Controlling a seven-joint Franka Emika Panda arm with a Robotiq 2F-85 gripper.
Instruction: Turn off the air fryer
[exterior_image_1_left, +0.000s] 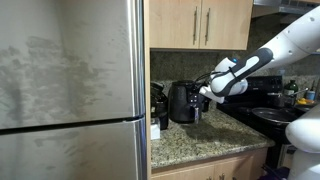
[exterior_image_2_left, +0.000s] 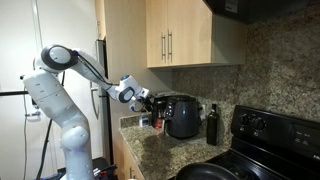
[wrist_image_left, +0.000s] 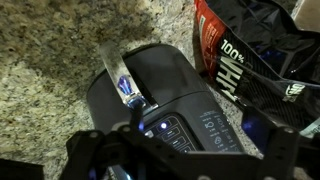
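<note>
The air fryer (exterior_image_1_left: 183, 103) stands on the granite tabletop (exterior_image_1_left: 200, 142), back near the wall under the wooden cabinets (exterior_image_1_left: 200, 22). In the wrist view I look down on its glossy black front (wrist_image_left: 160, 90). Its panel (wrist_image_left: 185, 130) glows with small blue lights close to me, and a clear handle (wrist_image_left: 121, 75) sticks out right by the panel over the speckled stone (wrist_image_left: 50, 50).

My gripper (wrist_image_left: 190, 162) hangs near the panel. Its dark fingers (wrist_image_left: 95, 152) show at the lower corners of the wrist view, spread well apart and holding nothing. In both exterior views the gripper (exterior_image_1_left: 204, 93) (exterior_image_2_left: 146, 99) sits just beside the fryer (exterior_image_2_left: 182, 116), level with its upper part. I cannot tell whether it touches.

The room is a kitchen, with a granite backsplash (exterior_image_2_left: 270, 70) of the same stone as the tabletop (exterior_image_2_left: 150, 152).

- A steel fridge (exterior_image_1_left: 70, 80) fills much of an exterior view, and its edge stands beside the fryer's far side.
- A black stove (exterior_image_2_left: 268, 130) sits along the tabletop on the fryer's other side.
- A dark bottle (exterior_image_2_left: 211, 125) stands between the fryer and the stove.
- A red and black bag (wrist_image_left: 228, 50) printed "100% WHEY" lies just beside the fryer.
- Some small things crowd the tabletop near the fridge, too small to name.
</note>
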